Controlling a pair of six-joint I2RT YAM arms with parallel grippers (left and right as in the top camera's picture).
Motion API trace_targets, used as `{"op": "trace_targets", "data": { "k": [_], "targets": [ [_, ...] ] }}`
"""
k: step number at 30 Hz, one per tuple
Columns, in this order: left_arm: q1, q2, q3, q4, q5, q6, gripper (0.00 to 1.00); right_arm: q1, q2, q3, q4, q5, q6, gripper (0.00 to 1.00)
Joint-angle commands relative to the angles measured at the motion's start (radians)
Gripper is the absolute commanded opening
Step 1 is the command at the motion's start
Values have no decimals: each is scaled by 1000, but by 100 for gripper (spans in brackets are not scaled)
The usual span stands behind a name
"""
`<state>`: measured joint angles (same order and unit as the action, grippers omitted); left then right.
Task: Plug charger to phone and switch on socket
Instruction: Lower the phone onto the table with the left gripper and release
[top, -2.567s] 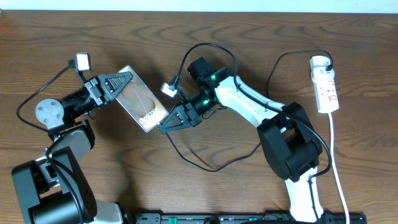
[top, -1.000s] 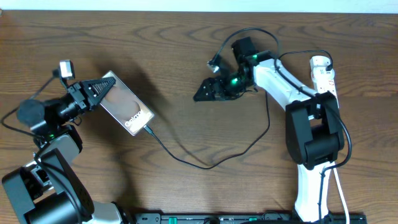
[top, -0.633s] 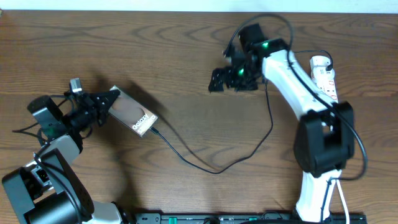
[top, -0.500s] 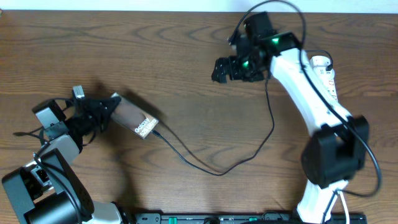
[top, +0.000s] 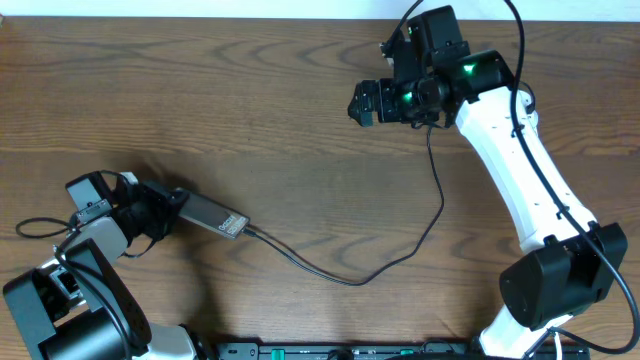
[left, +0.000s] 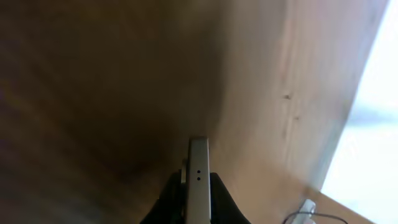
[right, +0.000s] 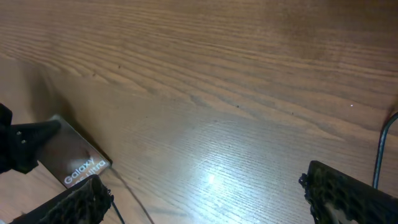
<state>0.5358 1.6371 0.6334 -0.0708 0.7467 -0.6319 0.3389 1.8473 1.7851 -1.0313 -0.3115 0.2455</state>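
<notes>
Charger (top: 350, 282): black cable looping across the lower centre of the tabletop (top: 200, 100), with its tip meeting the phone's right end.
Phone (top: 215, 217): lower left, turned towards its edge, pinched at its left end by the left claw (top: 176, 208).
Right claw (top: 362, 102): upper right, its 2 fingers (right: 81, 202) spread wide, holding nothing.

We find open wood across the far-left corner and the centre — free passage there. The cable (top: 350, 283) loops over the front middle, the phone (top: 212, 214) sits by the left edge, and the right arm (top: 522, 170) bars the right edge.
</notes>
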Motion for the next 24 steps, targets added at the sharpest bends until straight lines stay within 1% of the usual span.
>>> {"op": "trace_targets", "data": {
  "k": [1, 9, 15, 19, 20, 21, 22, 23, 24],
  "targets": [
    [2, -10, 12, -21, -53, -10, 7, 20, -2, 11, -5, 30, 13, 99],
    [2, -10, 12, -57, -53, -13, 7, 31, -2, 11, -5, 34, 12, 99],
    [3, -10, 12, -131, -53, -21, 7, 32, -2, 11, -5, 37, 13, 99],
    [3, -10, 12, -130, -53, -20, 7, 32, -2, 11, -5, 37, 12, 99],
    [2, -10, 12, -130, -53, -20, 8, 32, -2, 11, -5, 37, 12, 99],
    [2, -10, 12, -130, -52, -20, 15, 32, -2, 11, -5, 38, 12, 99],
    [3, -10, 12, -130, -53, -20, 26, 32, -2, 11, -5, 41, 12, 99],
    [3, -10, 12, -130, -52, -20, 33, 32, -2, 11, -5, 41, 12, 99],
    [3, -10, 12, -130, -52, -20, 38, 32, -2, 11, -5, 41, 12, 99]
  ]
}}
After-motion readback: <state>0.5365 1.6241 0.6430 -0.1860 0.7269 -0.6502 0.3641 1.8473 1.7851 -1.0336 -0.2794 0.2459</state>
